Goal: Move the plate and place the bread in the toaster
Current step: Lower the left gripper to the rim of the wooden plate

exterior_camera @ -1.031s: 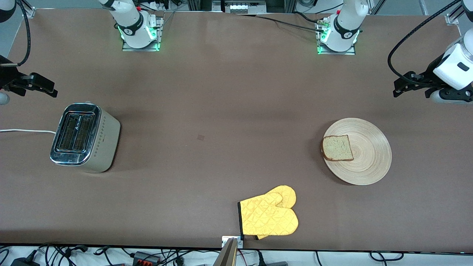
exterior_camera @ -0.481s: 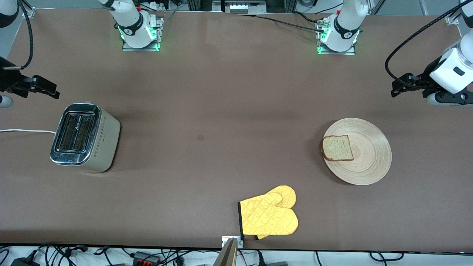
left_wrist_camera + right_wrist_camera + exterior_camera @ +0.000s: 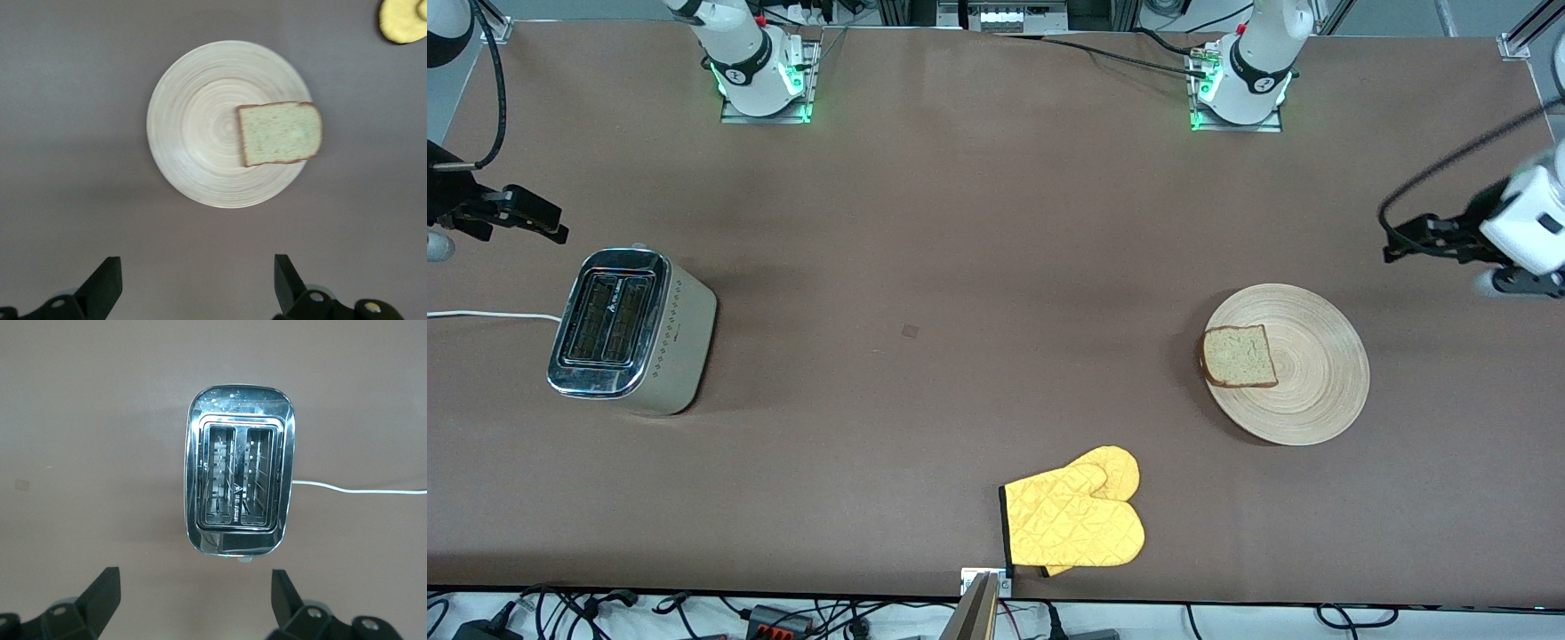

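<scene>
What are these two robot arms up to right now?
Nothing is held yet. The left gripper hangs open above the table near the plate, where the bread lies at the rim. The right gripper hangs open by the toaster, whose slots are empty. A yellow oven mitt lies untouched.

I can read no text anywhere; the toaster (image 3: 238, 488) carries a small mark between its slots, too small to make out.
</scene>
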`<control>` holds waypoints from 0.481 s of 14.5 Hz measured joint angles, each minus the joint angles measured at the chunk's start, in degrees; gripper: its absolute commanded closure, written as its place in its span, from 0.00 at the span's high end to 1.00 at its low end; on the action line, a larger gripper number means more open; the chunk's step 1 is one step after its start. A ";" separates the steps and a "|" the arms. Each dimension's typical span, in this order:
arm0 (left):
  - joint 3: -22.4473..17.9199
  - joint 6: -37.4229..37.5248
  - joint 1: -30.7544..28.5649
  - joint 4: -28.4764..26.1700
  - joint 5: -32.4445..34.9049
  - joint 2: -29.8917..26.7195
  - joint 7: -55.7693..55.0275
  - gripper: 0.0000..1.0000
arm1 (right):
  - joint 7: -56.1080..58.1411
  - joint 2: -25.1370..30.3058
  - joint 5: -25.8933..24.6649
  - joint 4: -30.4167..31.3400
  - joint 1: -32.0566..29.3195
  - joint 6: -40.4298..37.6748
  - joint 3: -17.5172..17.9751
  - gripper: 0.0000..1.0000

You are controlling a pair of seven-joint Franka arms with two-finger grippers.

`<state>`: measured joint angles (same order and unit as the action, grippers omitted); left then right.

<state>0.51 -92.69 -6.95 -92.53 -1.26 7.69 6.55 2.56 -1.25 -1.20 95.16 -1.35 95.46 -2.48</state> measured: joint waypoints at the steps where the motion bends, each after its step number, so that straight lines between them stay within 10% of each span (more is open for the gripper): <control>1: -0.09 -0.45 -3.13 0.60 -2.64 1.84 3.21 1.00 | 0.00 0.00 0.00 0.01 -0.01 0.03 0.00 1.00; 7: -0.38 -0.77 -18.91 2.95 -22.46 13.86 20.76 1.00 | 0.00 -0.02 -0.01 0.03 0.00 0.59 0.00 1.00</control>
<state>0.14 -93.46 -25.86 -89.59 -23.72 21.55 27.31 2.56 -1.26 -1.21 95.19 -1.35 96.05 -2.48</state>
